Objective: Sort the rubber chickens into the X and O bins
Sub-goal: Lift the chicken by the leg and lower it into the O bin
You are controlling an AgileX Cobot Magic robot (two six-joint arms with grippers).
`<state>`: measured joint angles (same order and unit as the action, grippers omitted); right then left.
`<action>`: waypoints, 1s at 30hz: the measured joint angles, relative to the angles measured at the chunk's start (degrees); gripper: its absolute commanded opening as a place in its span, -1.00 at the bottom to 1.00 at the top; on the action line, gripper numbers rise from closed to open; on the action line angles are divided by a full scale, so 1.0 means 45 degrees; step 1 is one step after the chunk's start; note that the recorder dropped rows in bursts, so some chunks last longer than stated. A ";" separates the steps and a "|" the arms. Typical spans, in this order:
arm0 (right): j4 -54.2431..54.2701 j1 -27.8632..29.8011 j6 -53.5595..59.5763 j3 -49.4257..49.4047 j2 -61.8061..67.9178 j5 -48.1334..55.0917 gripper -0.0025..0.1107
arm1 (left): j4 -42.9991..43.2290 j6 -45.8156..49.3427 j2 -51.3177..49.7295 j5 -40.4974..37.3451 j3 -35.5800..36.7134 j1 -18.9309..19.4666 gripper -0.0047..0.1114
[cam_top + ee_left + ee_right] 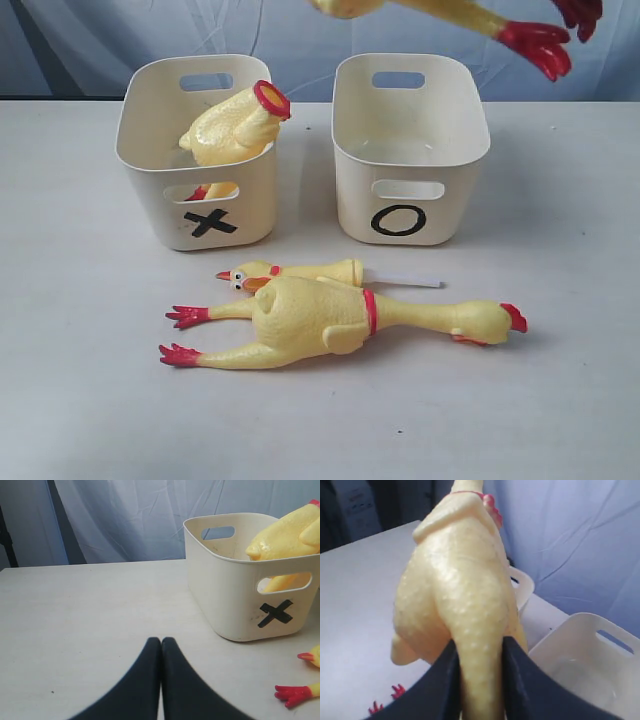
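The right end effector [480, 680] was grasping a rubber chicken, the held chicken [455, 580]. Its two black fingers [442, 685] pinched one yellow leg close to the body. In the exterior view only this bird's legs, red feet [535, 45] and a bit of its body showed. They hung in the air above and slightly right of the O bin [450, 200], over the far edge of the table [80, 380]. The end effector itself lay outside that view.

The left end effector [161, 647] was clenched, finger against finger, with nothing between them. It hung low over bare table toward the left edge, with the X bin [225, 590] ahead of it and apart from it.

The two cream bins stood side by side near the far edge, not touching, the X bin [245, 205] nearer the left edge and the O bin nearer the right. A headless body [230, 125] rested tilted in the X bin, its red-ringed neck stump rising above the rim.

Nearer the front edge, before both bins, a whole chicken [310, 320] lay flat. Its red feet pointed to the left edge and its head to the right edge. A head-and-neck piece [290, 272] lay just behind it, between it and the bins, beak toward the left edge. A thin white stick [405, 282] projected from the piece's open end.
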<state>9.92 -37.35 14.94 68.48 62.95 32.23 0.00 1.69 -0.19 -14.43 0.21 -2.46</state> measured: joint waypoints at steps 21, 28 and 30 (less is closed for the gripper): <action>-0.6053 0.2010 -0.5828 0.0004 0.5158 0.1544 -0.97 | 0.0000 0.0000 0.0000 0.0000 0.0000 0.0000 -0.92; -0.6494 0.2010 -0.5632 0.0026 0.5158 0.2779 -0.97 | 0.0000 0.0000 0.0000 0.0000 0.0000 0.0000 -0.92; -0.6517 0.2010 -0.5450 0.0026 0.5158 0.2894 -0.97 | 0.0000 0.0000 0.0000 0.0000 0.0000 0.0000 -0.92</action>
<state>-19.41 -28.30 -9.59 68.60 86.16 45.25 0.00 1.69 -0.19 -14.43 0.21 -2.46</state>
